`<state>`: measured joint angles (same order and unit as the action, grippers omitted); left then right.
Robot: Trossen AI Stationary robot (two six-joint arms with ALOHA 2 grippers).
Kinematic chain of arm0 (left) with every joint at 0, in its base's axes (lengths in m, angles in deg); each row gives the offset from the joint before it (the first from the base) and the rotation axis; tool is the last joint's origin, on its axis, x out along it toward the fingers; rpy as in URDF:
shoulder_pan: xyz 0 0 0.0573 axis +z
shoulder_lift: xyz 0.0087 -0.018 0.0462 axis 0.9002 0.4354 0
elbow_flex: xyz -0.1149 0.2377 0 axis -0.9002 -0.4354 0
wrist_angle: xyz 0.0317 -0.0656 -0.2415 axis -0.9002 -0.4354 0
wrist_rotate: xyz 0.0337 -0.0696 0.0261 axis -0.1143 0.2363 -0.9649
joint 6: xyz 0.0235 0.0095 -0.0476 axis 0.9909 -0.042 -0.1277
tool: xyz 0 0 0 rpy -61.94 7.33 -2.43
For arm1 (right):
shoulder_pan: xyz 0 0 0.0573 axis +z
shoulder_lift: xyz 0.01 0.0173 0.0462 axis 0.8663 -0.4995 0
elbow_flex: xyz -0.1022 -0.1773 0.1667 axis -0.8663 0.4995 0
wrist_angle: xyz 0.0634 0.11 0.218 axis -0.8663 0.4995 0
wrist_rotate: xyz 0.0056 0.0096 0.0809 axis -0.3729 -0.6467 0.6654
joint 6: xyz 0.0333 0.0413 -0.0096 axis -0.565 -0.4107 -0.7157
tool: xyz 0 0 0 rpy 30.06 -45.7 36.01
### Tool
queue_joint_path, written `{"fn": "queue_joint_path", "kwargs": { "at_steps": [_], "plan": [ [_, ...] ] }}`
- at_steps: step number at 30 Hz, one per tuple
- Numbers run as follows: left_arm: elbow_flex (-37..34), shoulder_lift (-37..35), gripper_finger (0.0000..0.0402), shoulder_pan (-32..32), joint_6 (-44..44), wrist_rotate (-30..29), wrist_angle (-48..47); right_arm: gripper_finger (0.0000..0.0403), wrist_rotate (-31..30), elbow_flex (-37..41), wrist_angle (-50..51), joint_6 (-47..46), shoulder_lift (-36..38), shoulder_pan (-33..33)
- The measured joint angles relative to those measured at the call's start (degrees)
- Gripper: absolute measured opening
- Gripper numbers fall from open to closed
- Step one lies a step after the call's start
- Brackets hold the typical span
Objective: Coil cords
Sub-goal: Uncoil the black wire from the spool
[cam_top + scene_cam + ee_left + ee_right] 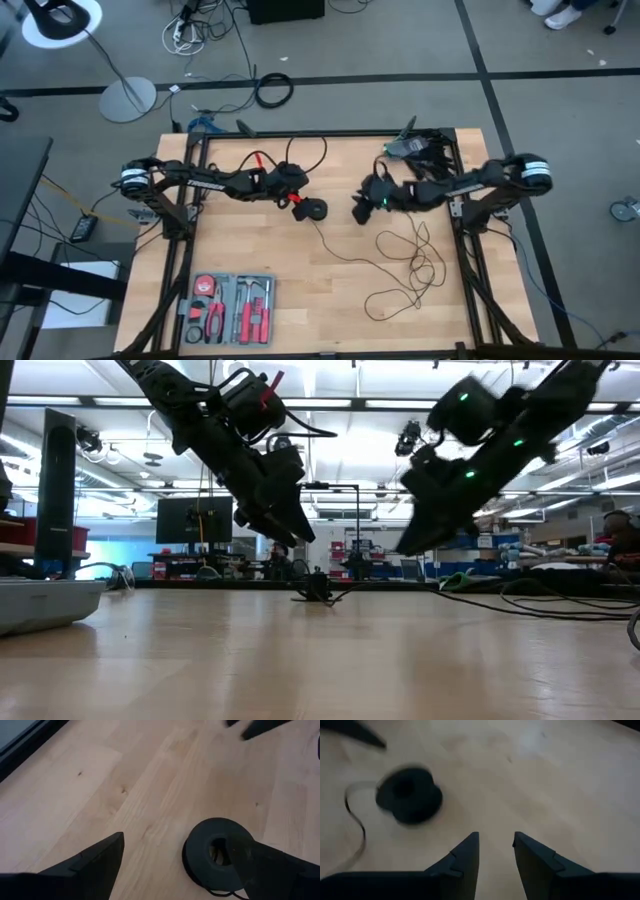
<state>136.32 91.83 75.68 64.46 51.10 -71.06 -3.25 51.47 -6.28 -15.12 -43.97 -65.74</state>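
— Two claws near the puck [314, 209]; which closer?
— Left claw [297, 199], just beside it, fingers wide apart, gripping nothing. Right claw [362, 208] across from puck, part open, empty.
— And the cord [405, 270]?
— Thin, black, trailing from puck into loose loops past right claw on worktop [250, 250].

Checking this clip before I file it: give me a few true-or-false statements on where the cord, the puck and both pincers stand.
1. The round black puck lies on the wooden table. True.
2. The left pincer is shut on the puck. False: its fingers stand wide apart, the puck beside one of them.
3. The cord lies in loose loops near the right arm. True.
4. The right pincer holds the cord. False: nothing sits between its fingers.
5. A tool tray sits at the table's corner. True.
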Motion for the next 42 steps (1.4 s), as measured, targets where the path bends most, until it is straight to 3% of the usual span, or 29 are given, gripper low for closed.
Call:
{"fn": "queue_joint_path", "kwargs": {
  "at_steps": [6, 13, 17, 25, 32, 42],
  "plan": [
    [0.00, 0.01, 0.0353, 0.00, 0.01, -0.01, 0.79, 0.0123, -15.47, 0.00, 9.16, -11.43, 0.36, 14.88],
    [0.07, 4.50, 0.0353, 0.01, 1.66, 2.28, 6.03, 0.0123, -16.35, -0.03, -0.70, -14.63, -7.30, 22.97],
    [1.16, 8.22, 0.0353, -0.04, 1.93, 5.62, 4.57, 0.0123, -12.43, -0.04, -11.67, -10.32, -12.04, 22.37],
    [3.77, 9.23, 0.0353, 0.02, 4.93, 1.58, -0.67, 0.0122, -10.48, -0.12, -30.12, 2.00, -17.32, 19.78],
    [3.89, 9.66, 0.0353, 0.02, 5.00, 1.28, -0.86, 0.0123, -4.36, -6.30, -24.63, 15.62, -19.32, 16.63],
    [3.87, 9.68, 0.0353, 0.02, 4.74, 0.81, -0.22, 0.0129, 3.36, -21.03, -13.23, 10.63, -29.73, 11.31]
  ]
}}
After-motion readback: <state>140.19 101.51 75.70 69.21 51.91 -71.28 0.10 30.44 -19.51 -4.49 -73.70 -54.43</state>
